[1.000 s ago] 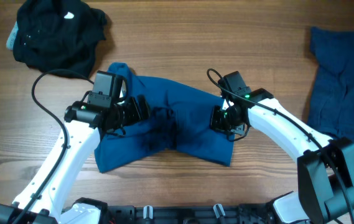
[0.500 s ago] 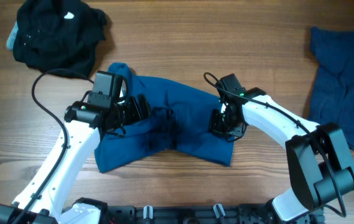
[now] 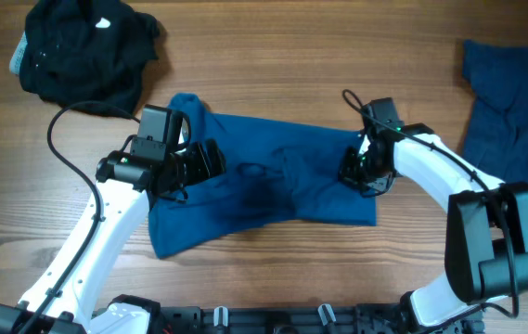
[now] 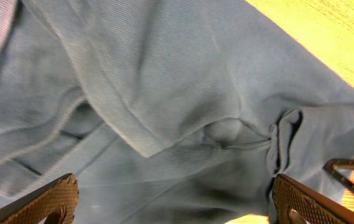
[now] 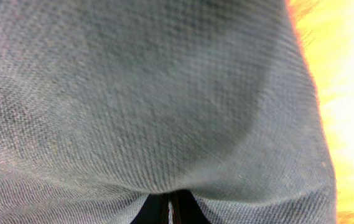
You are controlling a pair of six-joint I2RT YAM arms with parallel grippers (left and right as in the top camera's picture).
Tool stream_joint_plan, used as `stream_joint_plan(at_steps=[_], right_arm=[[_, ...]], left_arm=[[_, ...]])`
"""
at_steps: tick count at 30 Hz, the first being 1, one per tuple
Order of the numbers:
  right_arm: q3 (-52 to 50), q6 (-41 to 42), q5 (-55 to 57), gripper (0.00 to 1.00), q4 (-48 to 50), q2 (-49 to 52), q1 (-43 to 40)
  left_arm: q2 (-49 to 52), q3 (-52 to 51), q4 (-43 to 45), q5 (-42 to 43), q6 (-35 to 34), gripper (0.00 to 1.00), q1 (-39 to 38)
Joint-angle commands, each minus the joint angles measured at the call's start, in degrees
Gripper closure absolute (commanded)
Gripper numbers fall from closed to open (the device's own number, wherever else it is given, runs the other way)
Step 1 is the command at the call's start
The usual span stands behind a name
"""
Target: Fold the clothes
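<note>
Pinching the edge of the medium-blue knit polo shirt point(image 3: 273, 186) in the clamped-tight right claw point(image 3: 361, 173), probably to stretch it flat, with the left claw point(image 3: 214, 160) gaping wide and empty above it.

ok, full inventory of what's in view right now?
blue polo shirt: one, medium blue, spread across the table's middle
black garment: one, black, bunched at the far left corner
dark blue garment: one, dull dark blue, right edge, partly out of frame
pale blue item: one, peeking out left of the black garment, cannot tell what
table: one, brown wood, under everything
left arm and right arm: two, white, reaching in from the near edge
left pincer: one, black, open over the shirt's left part
right pincer: one, black, shut on the shirt's right edge
</note>
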Motion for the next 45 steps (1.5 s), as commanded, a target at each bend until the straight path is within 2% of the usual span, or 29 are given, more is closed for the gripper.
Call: stream_joint_plan(at_steps=[1, 9, 11, 16, 19, 21, 25, 26, 27, 28, 30, 34, 39, 45], right_arm=[[-0.66, -2.03, 9.38, 0.96, 1.66, 2.60, -3.61], [1.38, -4.11, 9.46, 0.94, 1.18, 2.60, -7.19], [3.67, -4.35, 9.07, 0.90, -1.79, 2.60, -7.17], [13.11, -5.55, 9.07, 0.88, -14.19, 0.17, -7.17], [17.20, -7.34, 6.62, 0.79, -18.91, -2.69, -7.17], [19.80, -12.35, -1.18, 0.67, -21.99, -5.70, -7.17], [21.00, -22.69, -19.71, 0.50, -26.97, -10.27, -6.91], [21.00, -24.30, -21.51, 0.41, -28.04, -11.10, -6.43], [21.00, -25.42, -22.05, 0.24, -28.85, -11.58, -5.92], [21.00, -26.69, -21.84, 0.01, -30.05, -12.02, -4.98], [20.98, -27.58, -20.65, 0.00, -31.80, -12.15, -2.86], [20.87, -26.86, -19.85, 0.00, -32.74, -11.87, 2.38], [20.87, -26.40, -18.03, 0.01, -31.93, -11.87, 9.18], [20.87, -23.08, -14.45, 0.00, -31.89, -11.87, 12.76]], left_arm=[[-1.16, -0.31, 0.20, 0.68, 1.49, 0.00, 0.31], [-1.16, -0.31, 0.42, 0.70, 1.49, 0.00, 0.31], [-1.18, -0.31, 0.42, 0.70, 1.49, 0.00, 0.31], [-2.10, -0.28, 0.50, -2.73, 1.44, 0.00, 2.14], [-3.43, -0.28, 0.42, 0.59, 1.46, 0.00, 5.57], [-4.20, -0.28, 0.11, 1.77, 1.75, 0.00, 8.04], [-4.20, -0.31, -1.42, 1.77, 4.61, 0.00, 12.63], [-3.89, -0.31, -1.60, 2.32, 6.32, 0.00, 13.60], [-3.65, -0.31, -1.75, 3.13, 8.61, 0.00, 14.19], [-2.97, -0.31, -1.81, 4.26, 11.08, 0.00, 14.84], [-1.33, -0.31, -2.40, 6.12, 13.44, 0.00, 15.76], [3.45, -0.31, -2.14, 3.26, 13.64, 0.00, 17.49], [8.63, -0.31, 0.04, 8.33, 17.62, 0.00, 20.33], [12.68, -0.31, 1.07, 8.13, 20.96, 0.00, 22.58]])
